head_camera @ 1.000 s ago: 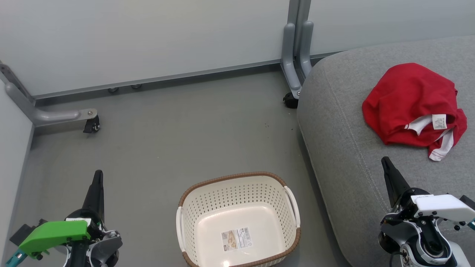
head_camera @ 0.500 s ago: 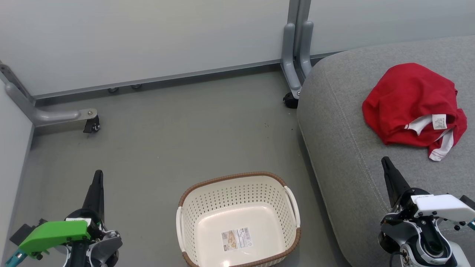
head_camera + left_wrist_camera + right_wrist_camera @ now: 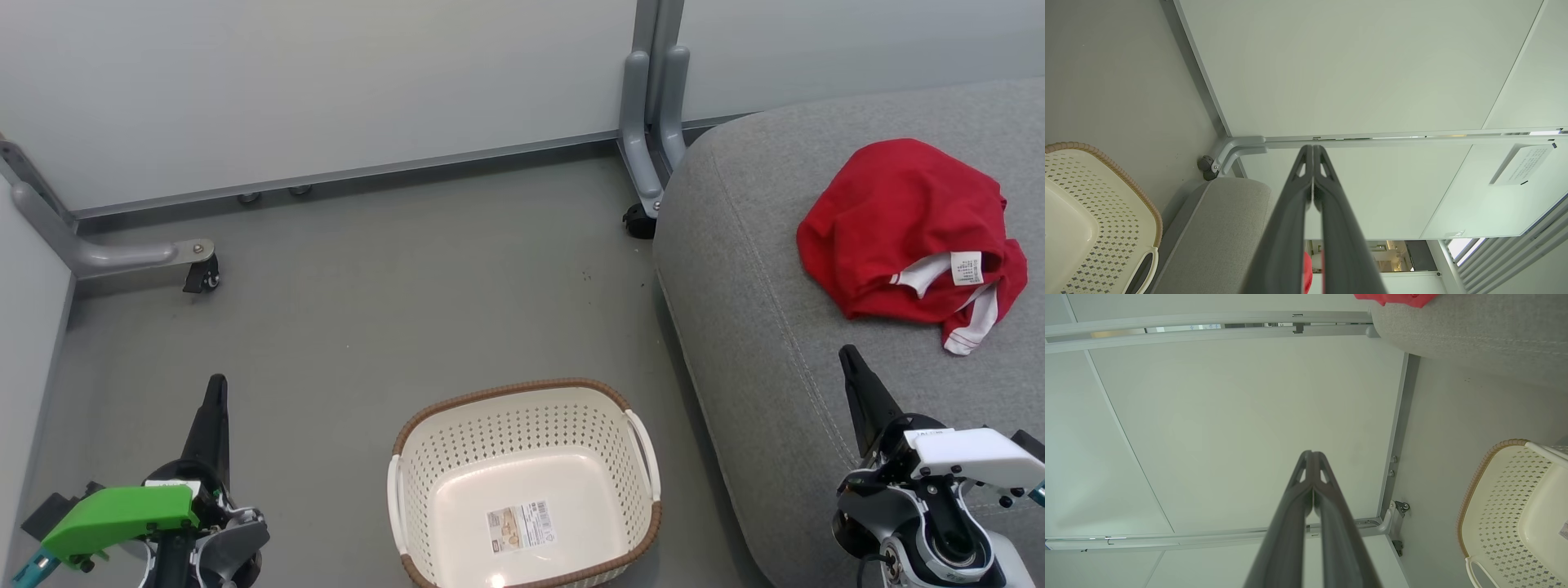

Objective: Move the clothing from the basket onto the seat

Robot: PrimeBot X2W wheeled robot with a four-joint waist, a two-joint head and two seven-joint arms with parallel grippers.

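Note:
The red clothing (image 3: 906, 233) with white trim and a white tag lies bunched on the grey seat (image 3: 759, 327) at the right. On the floor at bottom centre stands the cream basket (image 3: 522, 482), holding nothing but a paper label on its floor. My left gripper (image 3: 215, 384) is at lower left, shut with nothing in it, apart from the basket. Over the seat's front part at lower right, my right gripper (image 3: 847, 353) is shut and empty, below the clothing. The wrist views show each pair of fingers pressed together (image 3: 1312, 148) (image 3: 1311, 454). A sliver of red clothing (image 3: 1396, 299) tops the right wrist view.
Pale partition walls (image 3: 326, 90) close off the back and left, with grey metal feet on castors (image 3: 200, 278) (image 3: 641, 220) on the grey floor (image 3: 392, 310). The basket (image 3: 1090, 220) and the seat (image 3: 1224, 228) also appear in the left wrist view.

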